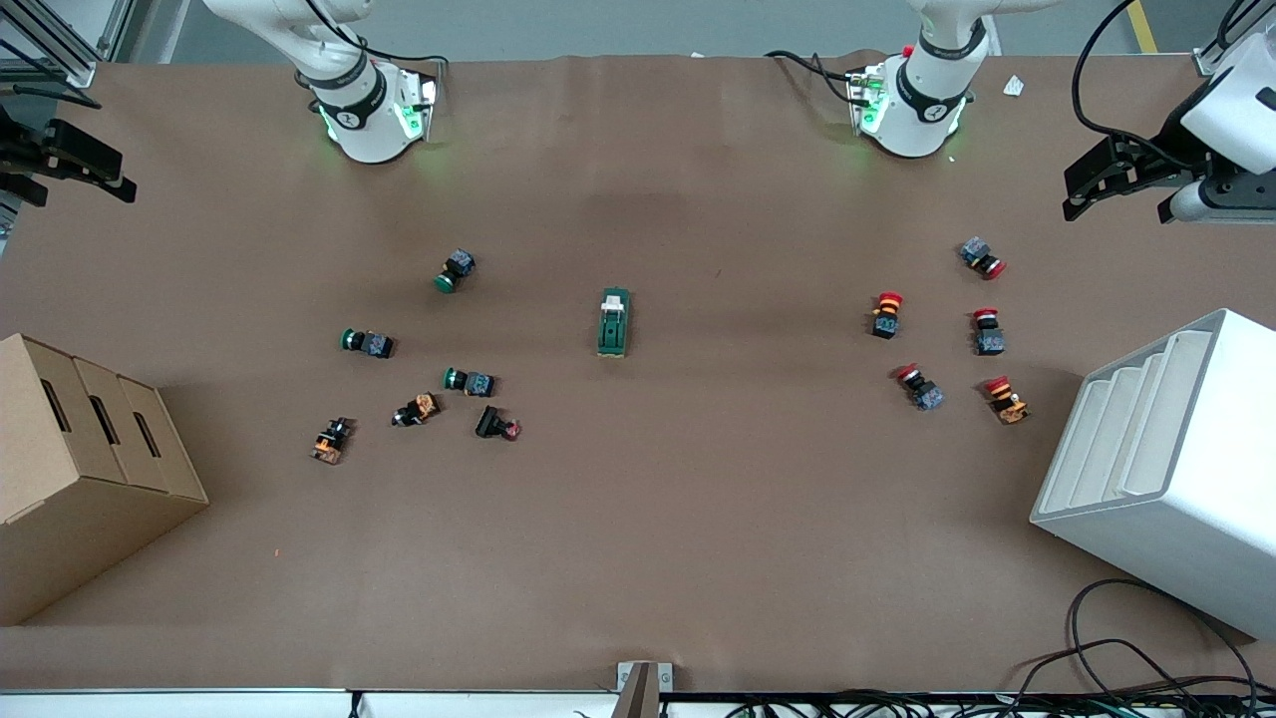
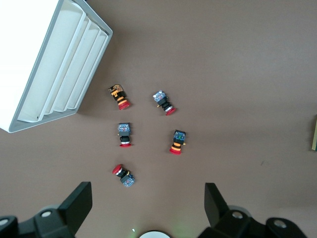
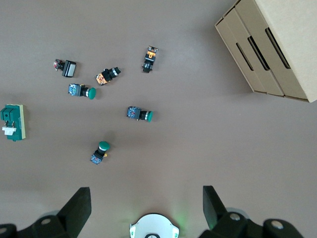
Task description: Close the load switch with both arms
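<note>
Lying mid-table: load switch | left end effector, right end effector spread, well apart

Dark-green load switch flat mid-table, white lever farther end.

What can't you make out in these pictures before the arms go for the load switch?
- Load switch: cut off by the edge in the left wrist view; too small in the front view to read its lever's position.
- Left gripper and right gripper: both open and waiting, fingers cut by wrist views' edges.
- Red push-buttons: markings too small.
</note>
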Motion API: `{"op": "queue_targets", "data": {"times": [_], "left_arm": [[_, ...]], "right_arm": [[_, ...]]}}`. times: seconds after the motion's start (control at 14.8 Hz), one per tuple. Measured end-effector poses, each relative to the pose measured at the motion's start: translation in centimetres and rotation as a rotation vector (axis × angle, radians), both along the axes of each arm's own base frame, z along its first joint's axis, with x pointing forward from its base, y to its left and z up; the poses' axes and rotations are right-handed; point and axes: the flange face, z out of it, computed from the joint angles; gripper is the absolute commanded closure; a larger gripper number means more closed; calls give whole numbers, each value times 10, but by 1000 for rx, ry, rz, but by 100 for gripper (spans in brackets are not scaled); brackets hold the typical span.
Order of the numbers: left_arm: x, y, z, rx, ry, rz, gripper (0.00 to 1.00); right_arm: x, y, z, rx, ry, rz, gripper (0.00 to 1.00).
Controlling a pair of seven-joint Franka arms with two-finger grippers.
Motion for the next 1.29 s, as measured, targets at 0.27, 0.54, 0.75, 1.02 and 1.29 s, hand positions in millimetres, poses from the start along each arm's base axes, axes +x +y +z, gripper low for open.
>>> {"op": "queue_targets", "data": {"times": [0.27,0.54,0.75,1.02,1.29], "left_arm": [[0,-1,0,0,-1,-2,0],[4,-35,0,-2,-5,-68,0],[1,-99,-10,-4,0,-120,0],[-25,-203,-28,-11,7,-34,0],[-56,-291,-57,-29,-9,49,0]], "right_arm": [[0,4,0,-5,0,8,0],[0,3,0,-5,0,8,0],[0,3,0,-5,-1,7,0],[0,0,2,-5,-4,1,0],[19,-3,-31,-4,63,-4,0]]}}
